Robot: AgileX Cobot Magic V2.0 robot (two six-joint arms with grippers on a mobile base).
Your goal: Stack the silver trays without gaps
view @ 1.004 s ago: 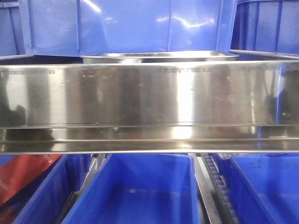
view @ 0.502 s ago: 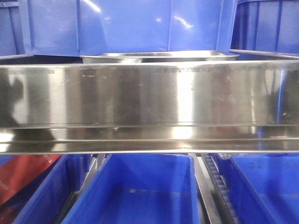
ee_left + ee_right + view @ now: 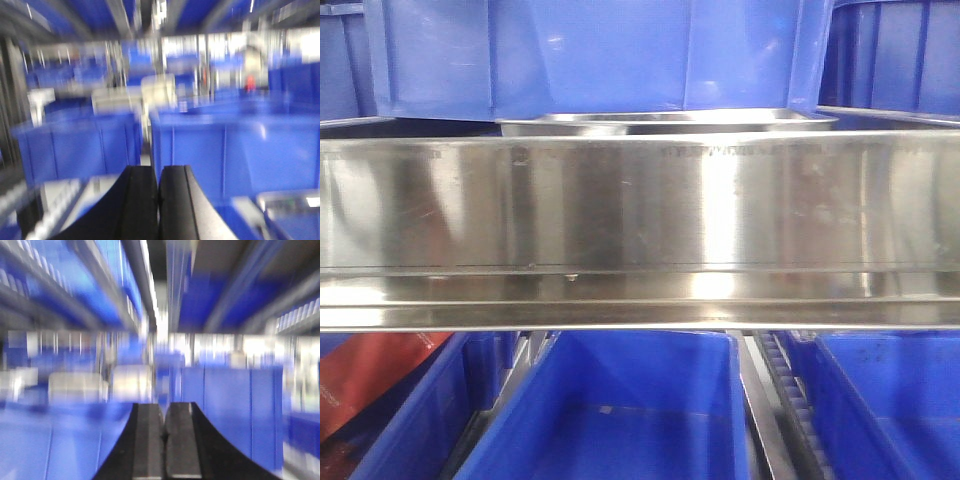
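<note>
1. Silver tray, shallow and made of shiny steel with a flat rim point(image 3: 665, 121), sits on the top shelf in the front view. Only its rim peeks up behind the long brushed-steel front panel point(image 3: 640, 210), which runs across the whole picture. I cannot tell if it is one tray or more.
2. A big blue plastic bin point(image 3: 590, 55) stands just above and behind the silver tray. More blue bins show at both top corners.
3. Under the front panel, an open blue plastic box point(image 3: 610, 415) sits in the middle. Another blue box point(image 3: 890, 400) is beside it on the right. A flat red thing point(image 3: 370, 375) leans at the lower left.
4. The left wrist view is very blurry. The left gripper point(image 3: 158, 175) has its two black fingers pressed together with nothing between them. A row of blue crates point(image 3: 225, 150) stands ahead of it. A shiny silver edge point(image 3: 287, 200) shows in the bottom right corner, too blurry to name.
5. The right wrist view is blurry too. The right gripper point(image 3: 163, 412) also has its black fingers squeezed together and holds nothing. A tall blue container point(image 3: 235, 405) and shelf rails are ahead of it.
</note>
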